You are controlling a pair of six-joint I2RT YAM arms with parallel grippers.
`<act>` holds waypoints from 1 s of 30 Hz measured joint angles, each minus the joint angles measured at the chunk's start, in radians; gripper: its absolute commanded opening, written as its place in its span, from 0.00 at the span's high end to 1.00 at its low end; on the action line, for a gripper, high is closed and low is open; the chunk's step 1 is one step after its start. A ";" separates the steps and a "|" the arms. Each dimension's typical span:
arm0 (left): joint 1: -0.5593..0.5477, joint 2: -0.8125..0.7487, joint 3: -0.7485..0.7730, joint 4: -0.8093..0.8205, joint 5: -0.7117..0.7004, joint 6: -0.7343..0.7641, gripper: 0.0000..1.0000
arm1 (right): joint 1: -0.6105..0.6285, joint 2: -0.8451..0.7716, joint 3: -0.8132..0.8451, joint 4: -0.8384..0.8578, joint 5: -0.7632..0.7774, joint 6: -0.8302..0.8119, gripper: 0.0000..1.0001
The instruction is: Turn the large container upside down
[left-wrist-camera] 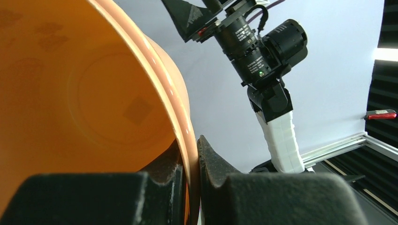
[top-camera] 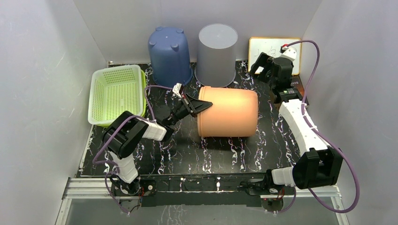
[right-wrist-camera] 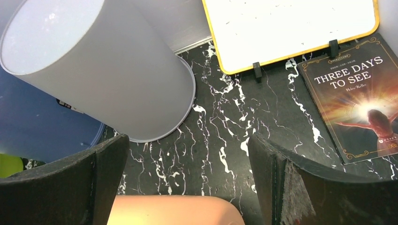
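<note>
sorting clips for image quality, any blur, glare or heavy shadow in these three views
Top external: sharp, evenly lit, a soft shadow beside the orange container on the table. Left wrist: the container's rim and the jaws of the left gripper are close and slightly soft, the wall behind bright. Right wrist: crisp, the book title readable, no glare.

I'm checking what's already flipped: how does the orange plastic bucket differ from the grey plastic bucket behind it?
Pose: the orange plastic bucket lies on its side, mouth toward the left gripper; the grey plastic bucket stands upside down, base up. Grip: that gripper pinches the orange bucket's rim; the grey bucket is unheld. Both are plain, round, tapered buckets on the black marbled table.
</note>
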 measured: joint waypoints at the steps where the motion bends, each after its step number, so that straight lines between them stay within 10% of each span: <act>1: -0.001 0.014 0.005 0.015 0.001 -0.006 1.00 | 0.000 0.000 -0.009 0.004 -0.002 0.000 0.02; 17: -0.048 0.249 0.303 0.017 0.009 -0.084 1.00 | -0.001 0.004 -0.044 0.016 -0.015 0.000 0.02; 30: -0.005 0.256 0.142 0.117 -0.053 -0.117 1.00 | -0.001 0.005 -0.044 0.018 -0.035 0.000 0.02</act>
